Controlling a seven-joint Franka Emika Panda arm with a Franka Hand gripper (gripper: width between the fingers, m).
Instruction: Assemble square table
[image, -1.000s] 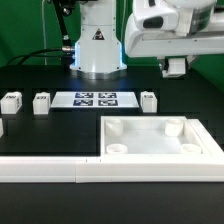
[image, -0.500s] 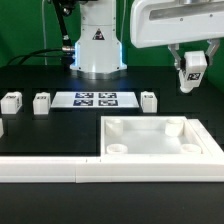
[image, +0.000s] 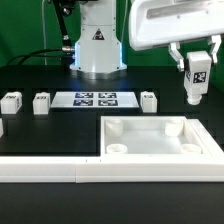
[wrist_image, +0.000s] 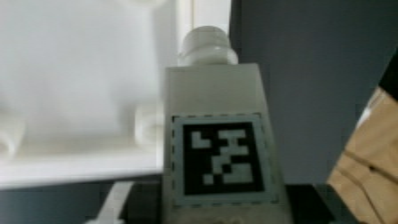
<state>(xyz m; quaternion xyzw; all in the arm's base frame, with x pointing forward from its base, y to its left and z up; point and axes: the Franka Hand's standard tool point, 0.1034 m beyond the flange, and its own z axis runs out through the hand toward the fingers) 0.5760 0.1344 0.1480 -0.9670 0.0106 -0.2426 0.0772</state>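
Note:
The white square tabletop (image: 160, 138) lies upside down at the exterior view's front right, with round corner sockets. My gripper (image: 198, 62) is shut on a white tagged leg (image: 196, 82) and holds it upright in the air above the tabletop's far right corner. In the wrist view the leg (wrist_image: 214, 120) fills the middle, its threaded tip pointing away over the tabletop (wrist_image: 80, 90). The gripper (wrist_image: 214, 208) grips the leg's near end. Three more leg blocks (image: 12, 101), (image: 42, 101), (image: 149, 100) lie on the black table.
The marker board (image: 96, 99) lies flat between the leg blocks, in front of the robot base (image: 97, 50). A long white border rail (image: 50, 170) runs along the front. Another white piece (image: 1, 128) shows at the left edge.
The gripper has moved to the exterior view's right and higher. The held leg has turned from tilted to nearly upright.

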